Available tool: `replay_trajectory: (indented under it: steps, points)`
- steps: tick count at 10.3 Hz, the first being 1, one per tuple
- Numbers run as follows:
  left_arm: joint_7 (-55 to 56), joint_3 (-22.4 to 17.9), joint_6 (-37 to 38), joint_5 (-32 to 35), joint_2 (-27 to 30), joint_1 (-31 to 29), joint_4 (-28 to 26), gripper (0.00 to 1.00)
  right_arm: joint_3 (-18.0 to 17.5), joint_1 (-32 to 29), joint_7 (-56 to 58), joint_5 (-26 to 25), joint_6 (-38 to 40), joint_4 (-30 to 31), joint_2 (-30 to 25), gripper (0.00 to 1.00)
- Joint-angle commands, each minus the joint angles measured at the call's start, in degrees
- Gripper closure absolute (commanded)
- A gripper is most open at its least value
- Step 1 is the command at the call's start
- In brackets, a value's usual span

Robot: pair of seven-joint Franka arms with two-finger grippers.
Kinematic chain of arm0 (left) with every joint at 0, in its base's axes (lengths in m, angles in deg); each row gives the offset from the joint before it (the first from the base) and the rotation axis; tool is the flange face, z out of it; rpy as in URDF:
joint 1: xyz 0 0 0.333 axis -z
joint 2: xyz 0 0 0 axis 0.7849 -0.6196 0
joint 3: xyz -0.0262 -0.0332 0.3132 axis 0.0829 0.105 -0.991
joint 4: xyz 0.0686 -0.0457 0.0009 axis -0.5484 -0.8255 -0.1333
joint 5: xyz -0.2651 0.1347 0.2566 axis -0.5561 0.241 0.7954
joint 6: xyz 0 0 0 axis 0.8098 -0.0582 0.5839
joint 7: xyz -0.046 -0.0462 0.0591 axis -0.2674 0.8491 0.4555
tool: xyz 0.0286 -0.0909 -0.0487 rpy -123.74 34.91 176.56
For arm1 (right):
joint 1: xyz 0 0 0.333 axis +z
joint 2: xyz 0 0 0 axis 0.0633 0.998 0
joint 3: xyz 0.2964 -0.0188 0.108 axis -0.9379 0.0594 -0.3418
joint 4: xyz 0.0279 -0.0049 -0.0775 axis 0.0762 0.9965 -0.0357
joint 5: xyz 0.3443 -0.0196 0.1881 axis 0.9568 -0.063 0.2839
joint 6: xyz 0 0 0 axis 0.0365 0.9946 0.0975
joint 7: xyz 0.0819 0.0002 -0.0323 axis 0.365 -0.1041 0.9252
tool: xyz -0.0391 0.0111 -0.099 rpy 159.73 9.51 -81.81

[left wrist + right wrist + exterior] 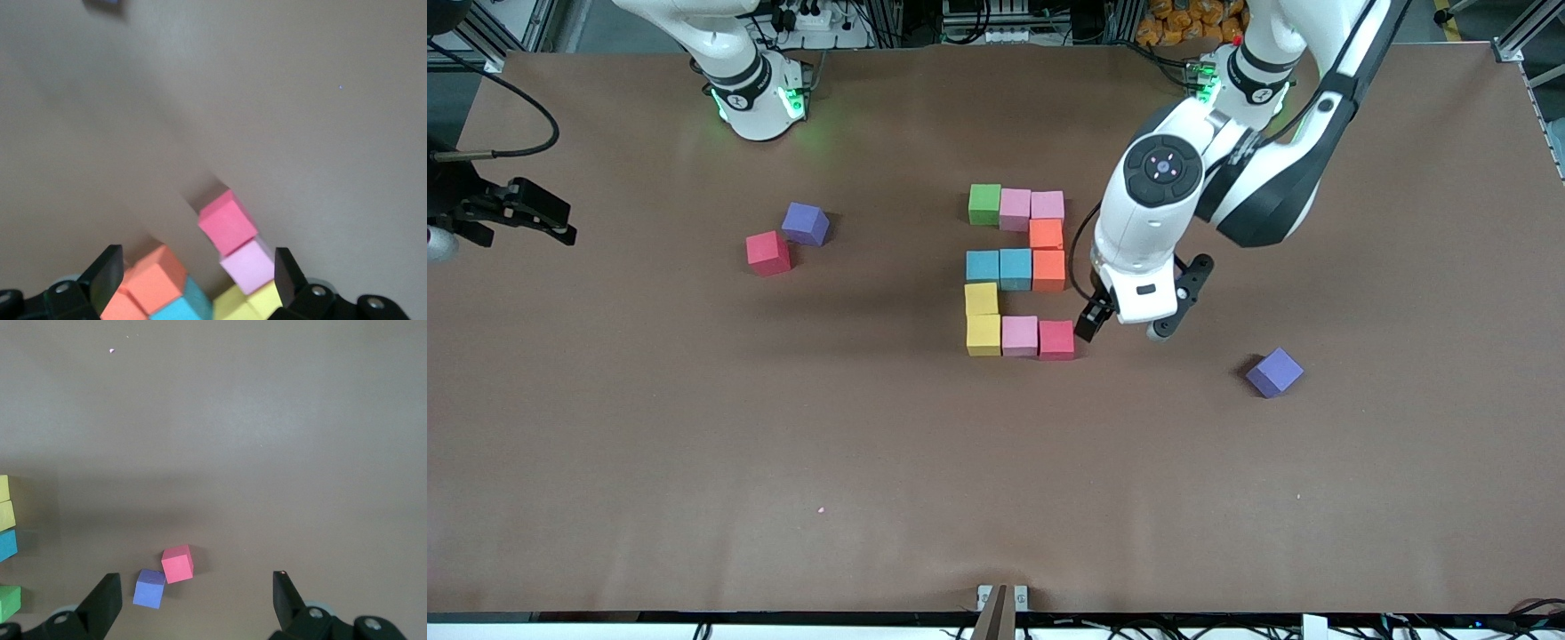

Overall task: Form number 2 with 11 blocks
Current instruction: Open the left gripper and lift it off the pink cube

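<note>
Number 2 (1016,271): eleven cubes edge to edge at mid-table, apparently complete.
Left pincer (1129,326): spread, empty, high above the table, seemingly just released.
Right pincer (193,603): spread, waiting at the right arm's end.
Spares: red cube (768,252) and two purple cubes (806,223), unused.

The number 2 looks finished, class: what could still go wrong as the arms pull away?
The open left gripper hangs high above the table, already clear of the blocks. A loose red cube and purple cube lie toward the right arm's end, inviting a needless extra pick.
</note>
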Motion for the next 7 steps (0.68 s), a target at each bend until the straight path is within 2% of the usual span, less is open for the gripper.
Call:
replay_trajectory:
  steps: [1,3,7]
  points:
    - [-14.96,-0.14,2.25,1.13,4.21,-3.22,-0.77,0.00,-0.93,-1.27,0.74,-0.70,0.04,0.49,-0.22,0.00]
    - [-24.22,-0.14,5.23,1.13,7.46,-6.72,-0.59,0.00,-0.93,-1.27,0.65,-0.70,-0.22,0.49,-0.05,0.00]
    - [-50.56,0.03,13.39,0.00,13.09,-14.37,-0.07,0.00,-0.93,-1.36,0.65,-0.70,-0.22,1.19,-0.39,0.00]
